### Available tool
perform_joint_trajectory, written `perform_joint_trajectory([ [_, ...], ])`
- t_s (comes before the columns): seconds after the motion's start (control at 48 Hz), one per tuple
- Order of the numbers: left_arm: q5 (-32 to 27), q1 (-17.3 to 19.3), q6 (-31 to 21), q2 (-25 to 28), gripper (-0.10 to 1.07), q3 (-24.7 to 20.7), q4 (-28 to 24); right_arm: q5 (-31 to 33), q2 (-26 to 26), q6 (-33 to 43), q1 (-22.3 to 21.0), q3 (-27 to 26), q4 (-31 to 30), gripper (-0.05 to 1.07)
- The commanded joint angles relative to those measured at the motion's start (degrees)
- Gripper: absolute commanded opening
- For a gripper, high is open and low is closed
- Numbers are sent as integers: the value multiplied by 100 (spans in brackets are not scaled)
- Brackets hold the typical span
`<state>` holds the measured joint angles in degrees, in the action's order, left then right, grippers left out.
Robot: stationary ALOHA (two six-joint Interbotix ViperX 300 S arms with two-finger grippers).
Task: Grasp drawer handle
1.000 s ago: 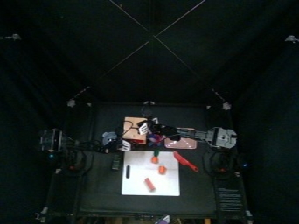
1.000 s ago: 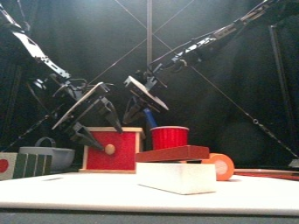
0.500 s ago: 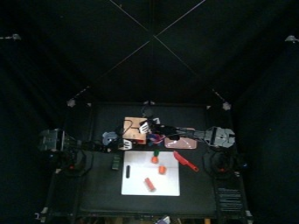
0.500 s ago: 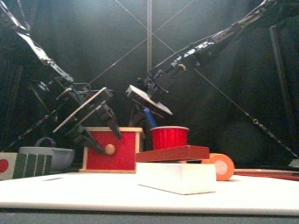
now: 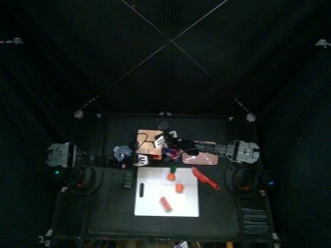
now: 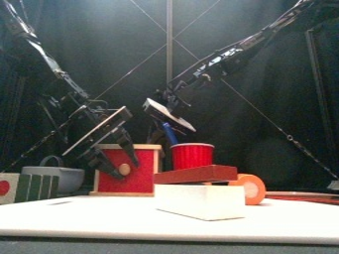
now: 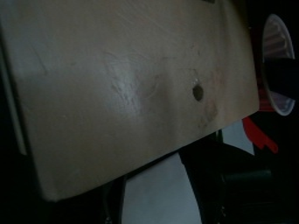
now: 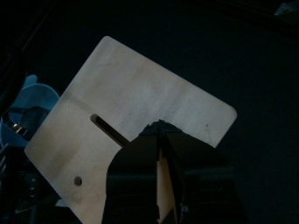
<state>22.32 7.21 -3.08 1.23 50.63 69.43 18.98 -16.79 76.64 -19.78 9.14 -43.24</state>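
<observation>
Black curtains (image 5: 165, 58) enclose a small black table (image 5: 110, 208).

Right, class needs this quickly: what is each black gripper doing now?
Left gripper: open, holding nothing.
Right gripper: jaws nearly shut; whether they pinch anything cannot be told.

Drawer (image 6: 129, 168) partly hidden behind left end effector (image 6: 101, 149); top-view objects too small to tell

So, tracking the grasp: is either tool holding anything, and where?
Left tool: nothing, open by the drawer, handle ungripped. Right tool: cannot be told.
</observation>
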Motion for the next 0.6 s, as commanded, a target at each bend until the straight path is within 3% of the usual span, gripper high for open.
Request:
perform_joint_trajectory([
  [0.0, 0, 9, -9, -26, 76, -123, 0, -18, 123, -9, 9, -44, -9, 3],
  [0.229, 0, -35, 0, -26, 66, -114, 123, -18, 132, -9, 18, -26, -9, 3],
  [0.396, 0, -53, -9, -44, 66, -88, 272, -18, 141, 0, 18, 9, 0, 3],
  [0.583, 62, -325, -9, -79, 66, -70, 439, -18, 158, 0, 18, 35, 70, 3],
])
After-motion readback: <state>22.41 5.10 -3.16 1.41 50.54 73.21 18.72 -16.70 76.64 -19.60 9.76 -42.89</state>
